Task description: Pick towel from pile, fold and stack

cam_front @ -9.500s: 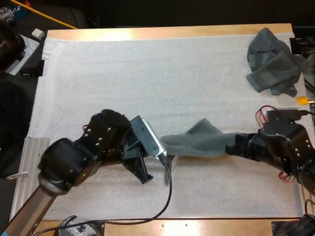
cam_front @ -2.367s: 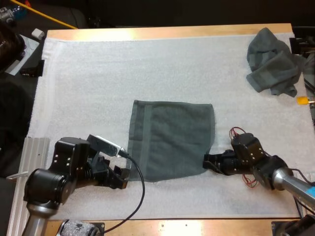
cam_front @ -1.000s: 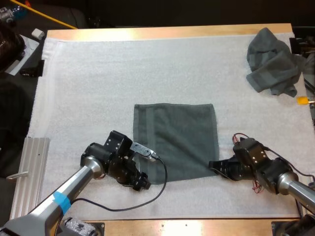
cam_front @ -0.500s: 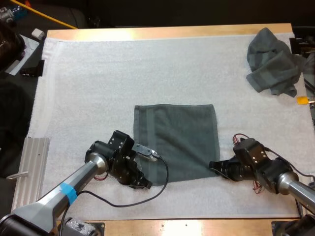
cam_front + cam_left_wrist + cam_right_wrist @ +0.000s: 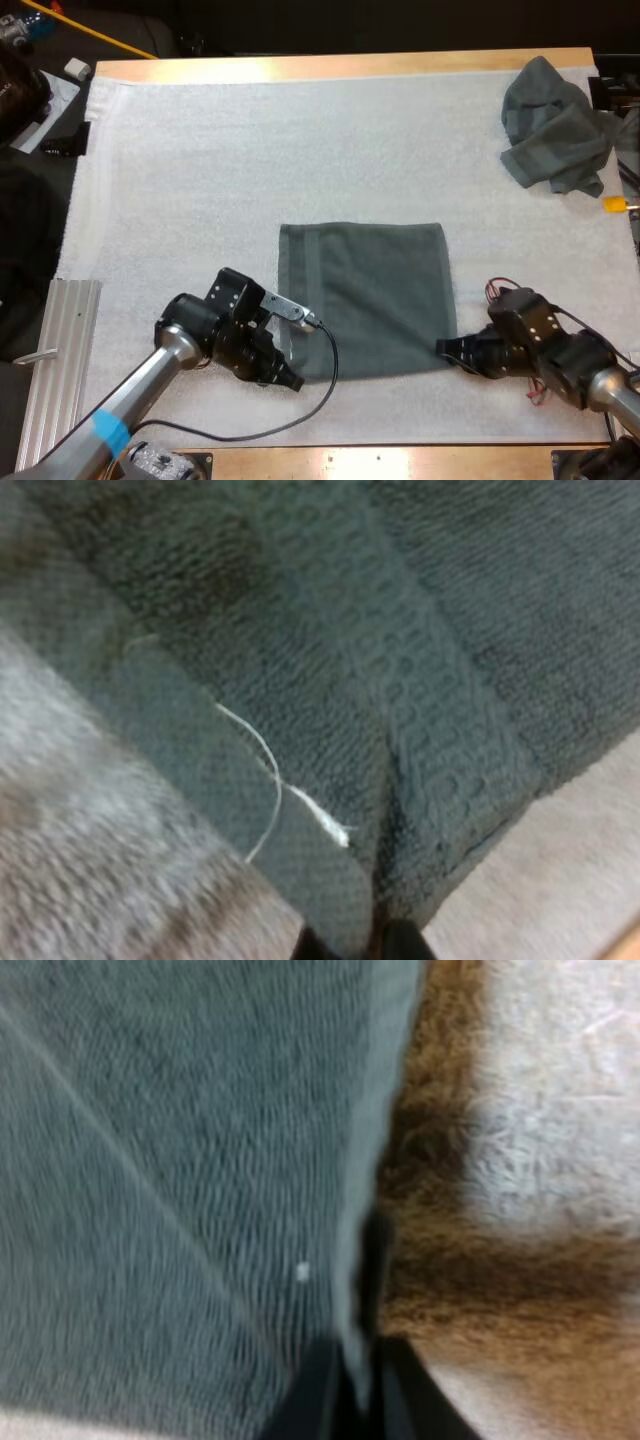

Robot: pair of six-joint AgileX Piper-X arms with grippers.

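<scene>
Dragging the towel point(image 5: 365, 295) flat at mat point(image 5: 200, 180) centre: left gripper point(image 5: 293, 380) pinches its 7 o'clock corner, right gripper point(image 5: 447, 349) its 5 o'clock corner. Cloth has slid slightly toward 5 o'clock, apparently ready for folding. Pile point(image 5: 555, 125) lies at 2 o'clock.

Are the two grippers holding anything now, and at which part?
Yes. Both hold the flat towel: the left gripper pinches its near left corner, the right gripper its near right corner.
</scene>
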